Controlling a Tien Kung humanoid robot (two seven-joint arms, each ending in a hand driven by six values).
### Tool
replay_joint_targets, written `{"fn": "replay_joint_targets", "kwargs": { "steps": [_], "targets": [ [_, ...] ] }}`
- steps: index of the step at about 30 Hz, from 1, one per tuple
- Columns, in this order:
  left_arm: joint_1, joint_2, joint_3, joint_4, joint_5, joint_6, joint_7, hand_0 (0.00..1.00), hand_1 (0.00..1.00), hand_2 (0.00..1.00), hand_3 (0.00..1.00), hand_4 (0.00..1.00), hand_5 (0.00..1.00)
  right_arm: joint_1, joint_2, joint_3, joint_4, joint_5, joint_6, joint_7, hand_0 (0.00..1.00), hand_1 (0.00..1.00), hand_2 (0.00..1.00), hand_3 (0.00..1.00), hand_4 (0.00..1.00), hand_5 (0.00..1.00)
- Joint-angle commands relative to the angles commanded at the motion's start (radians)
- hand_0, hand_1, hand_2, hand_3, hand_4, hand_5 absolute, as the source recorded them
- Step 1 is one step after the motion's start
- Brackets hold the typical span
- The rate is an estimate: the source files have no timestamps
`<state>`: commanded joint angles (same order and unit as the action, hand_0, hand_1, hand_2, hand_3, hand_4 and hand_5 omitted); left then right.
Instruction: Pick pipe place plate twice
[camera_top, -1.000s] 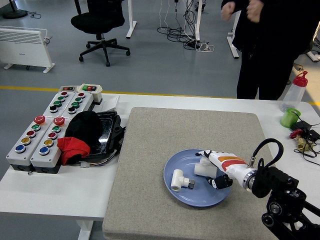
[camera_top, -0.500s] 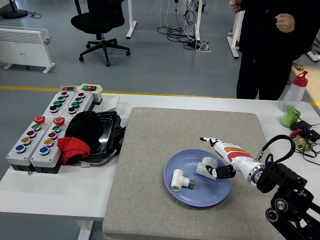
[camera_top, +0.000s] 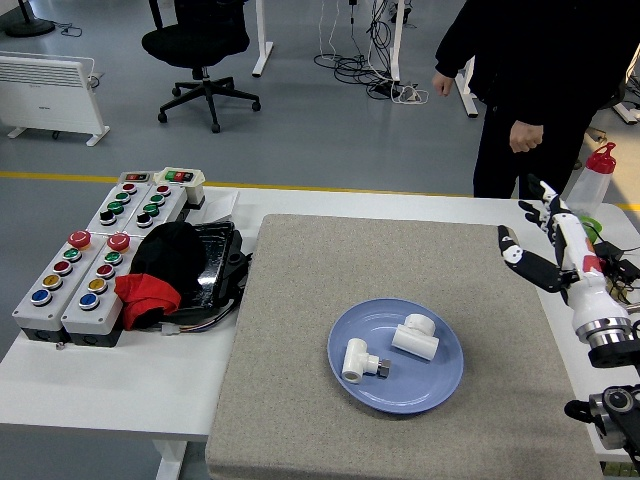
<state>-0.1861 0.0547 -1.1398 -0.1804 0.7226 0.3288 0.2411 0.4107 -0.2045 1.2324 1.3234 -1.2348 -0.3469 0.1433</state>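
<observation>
Two white pipe fittings lie on the blue plate (camera_top: 440, 385) in the middle of the grey mat: one (camera_top: 357, 361) at the plate's left with a metal end, one (camera_top: 415, 337) at its upper right. My right hand (camera_top: 538, 240) is raised at the right edge of the mat, well above and to the right of the plate, fingers spread and holding nothing. My left arm is out of view.
Button boxes (camera_top: 92, 255), a black tray with a black and red cloth (camera_top: 165, 270) stand at the left. A green cup (camera_top: 579, 235), a red-capped bottle (camera_top: 592, 178) and cables are at the right. A person in black (camera_top: 540, 80) stands behind the table, hands lowered.
My right hand let go of the second fitting on the plate and drew back up and to the right, opening. The person's hands came down from chest height.
</observation>
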Motion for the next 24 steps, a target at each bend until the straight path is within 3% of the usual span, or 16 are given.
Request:
{"fn": "replay_joint_targets", "kwargs": {
  "steps": [1, 10, 17, 24],
  "targets": [
    [0.000, 0.000, 0.000, 0.000, 0.001, 0.000, 0.000, 0.722, 0.768, 0.733, 0.693, 0.440, 0.998, -0.019, 0.001, 0.031, 0.001, 0.041, 0.014, 0.003, 0.829, 0.795, 0.878, 0.868, 0.555, 0.367],
    [0.000, 0.000, -0.008, 0.000, 0.015, -0.001, 0.002, 0.722, 0.768, 0.734, 0.693, 0.440, 0.998, -0.143, 0.013, 0.281, 0.001, 0.418, 0.107, -0.018, 0.813, 0.779, 0.853, 0.853, 0.549, 0.416],
    [0.005, -0.001, -0.015, 0.000, 0.027, -0.001, 0.005, 0.722, 0.768, 0.734, 0.694, 0.440, 0.998, -0.206, 0.005, 0.338, 0.005, 0.706, 0.135, -0.052, 0.806, 0.769, 0.820, 0.806, 0.540, 0.438],
    [0.011, -0.002, -0.024, -0.001, 0.042, -0.001, 0.009, 0.722, 0.768, 0.734, 0.693, 0.439, 0.998, -0.234, 0.003, 0.342, 0.003, 0.719, 0.156, -0.069, 0.802, 0.768, 0.809, 0.785, 0.545, 0.440]
  ]
}}
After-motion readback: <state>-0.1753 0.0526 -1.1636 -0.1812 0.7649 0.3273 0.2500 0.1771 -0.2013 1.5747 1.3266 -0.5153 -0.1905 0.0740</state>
